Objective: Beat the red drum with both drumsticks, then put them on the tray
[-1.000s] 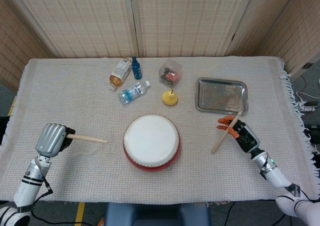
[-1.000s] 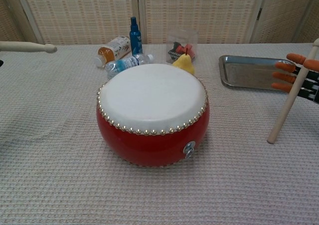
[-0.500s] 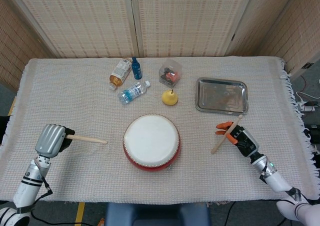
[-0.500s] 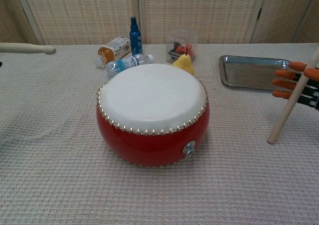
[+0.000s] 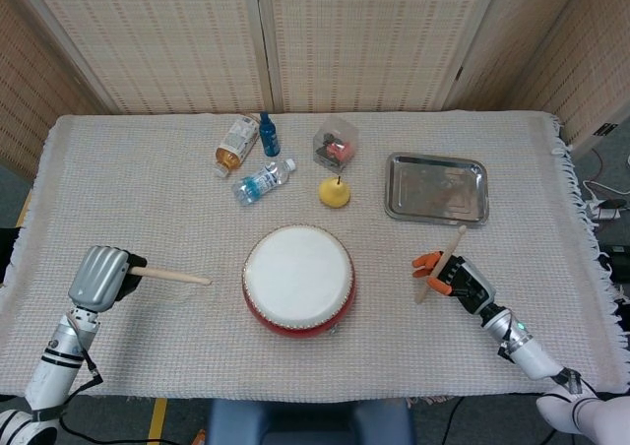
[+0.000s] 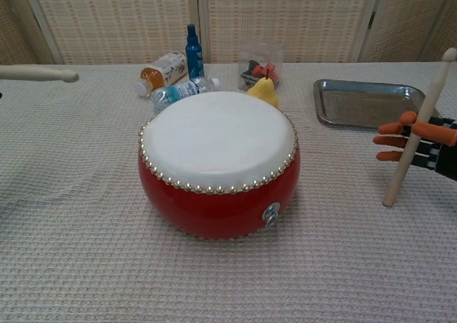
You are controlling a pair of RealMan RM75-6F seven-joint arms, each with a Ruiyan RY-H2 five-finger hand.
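Note:
The red drum (image 5: 298, 280) (image 6: 218, 163) with a white skin sits at the table's front centre. My left hand (image 5: 101, 274) grips a wooden drumstick (image 5: 171, 274) (image 6: 36, 73) that points right toward the drum, its tip well short of the rim. My right hand (image 5: 455, 276) (image 6: 421, 143), with orange fingertips, holds the other drumstick (image 5: 440, 263) (image 6: 417, 131) tilted nearly upright to the right of the drum. The steel tray (image 5: 436, 188) (image 6: 364, 102) lies behind that hand, with nothing in it.
Behind the drum lie a white-capped bottle (image 5: 236, 142), a blue bottle (image 5: 268, 135), a water bottle (image 5: 263, 181), a clear box of red items (image 5: 335, 145) and a yellow pear (image 5: 334, 192). A fringed cloth covers the table; a woven screen stands behind.
My right hand has drawn back toward the table's front edge and leftward, its drumstick's lower end staying in place. The left hand and its stick have hardly moved.

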